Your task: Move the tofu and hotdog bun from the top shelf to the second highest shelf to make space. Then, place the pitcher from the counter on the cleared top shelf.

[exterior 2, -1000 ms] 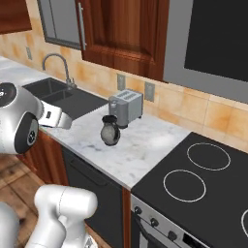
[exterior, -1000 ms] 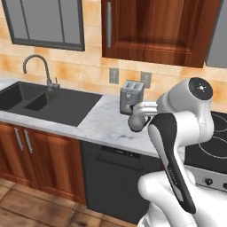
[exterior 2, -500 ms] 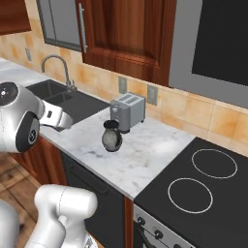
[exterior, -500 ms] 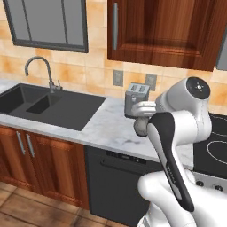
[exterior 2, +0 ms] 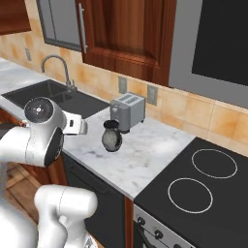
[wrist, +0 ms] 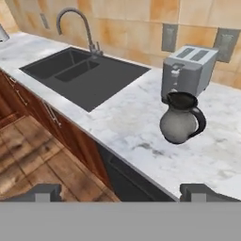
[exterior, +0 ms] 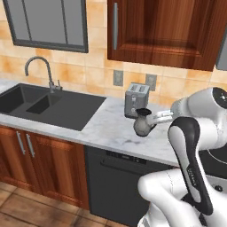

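The pitcher (wrist: 181,120), a mottled grey jug with a dark rim and handle, stands upright on the marbled counter (wrist: 123,123) in front of the silver toaster (wrist: 188,71). In the base views the pitcher (exterior: 142,124) (exterior 2: 112,137) stands just ahead of my hand. My gripper (wrist: 123,193) is open, held back from the counter's front edge, with nothing between its fingertips (wrist: 45,192). The pitcher lies ahead of it and to the right. The tofu, the hotdog bun and the top shelf are out of view.
A black sink (wrist: 84,74) with a curved faucet (wrist: 79,21) lies left of the pitcher. The black stovetop (exterior 2: 201,189) is to the right. Dark wood cabinets (exterior: 164,26) hang above the counter, and base cabinets with a dishwasher front (exterior: 116,186) stand below it.
The whole picture has shifted in both base views, so the base has driven. The arm has drawn back from the pitcher and the jaws stay open. The pitcher stands where it was.
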### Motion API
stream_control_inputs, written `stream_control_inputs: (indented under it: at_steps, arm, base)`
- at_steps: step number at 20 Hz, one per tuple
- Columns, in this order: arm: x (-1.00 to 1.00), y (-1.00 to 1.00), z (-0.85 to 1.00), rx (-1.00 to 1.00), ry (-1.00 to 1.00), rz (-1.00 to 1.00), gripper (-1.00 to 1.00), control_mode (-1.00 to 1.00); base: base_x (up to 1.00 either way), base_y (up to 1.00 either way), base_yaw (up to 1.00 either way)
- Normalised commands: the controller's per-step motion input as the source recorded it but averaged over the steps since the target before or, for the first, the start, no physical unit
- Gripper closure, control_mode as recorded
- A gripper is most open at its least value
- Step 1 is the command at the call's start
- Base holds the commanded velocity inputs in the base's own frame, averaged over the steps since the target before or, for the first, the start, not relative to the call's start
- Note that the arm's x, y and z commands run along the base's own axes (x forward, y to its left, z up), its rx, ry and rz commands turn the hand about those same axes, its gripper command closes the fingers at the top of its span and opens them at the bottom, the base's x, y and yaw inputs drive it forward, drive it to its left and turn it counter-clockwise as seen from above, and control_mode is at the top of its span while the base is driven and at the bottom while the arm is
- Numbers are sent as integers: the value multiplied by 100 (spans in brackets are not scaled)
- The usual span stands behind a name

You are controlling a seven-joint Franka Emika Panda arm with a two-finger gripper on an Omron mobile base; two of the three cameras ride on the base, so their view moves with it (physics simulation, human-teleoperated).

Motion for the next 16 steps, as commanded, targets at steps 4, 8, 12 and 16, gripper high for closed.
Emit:
stream_control_inputs:
  at_steps: [4, 8, 12, 16]
  arm:
    - [1, -48, -40, 0, -11, 35, -100, -100]
    - [11, -28, -43, 0, -6, 31, -100, -100]
    - [5, -11, -32, 0, -1, 12, -100, -100]
    - [0, -14, -43, 0, 0, 0, -100, -100]
  base:
    - [0, 0, 0]
    - [0, 0, 0]
    - [0, 0, 0]
    - [0, 0, 0]
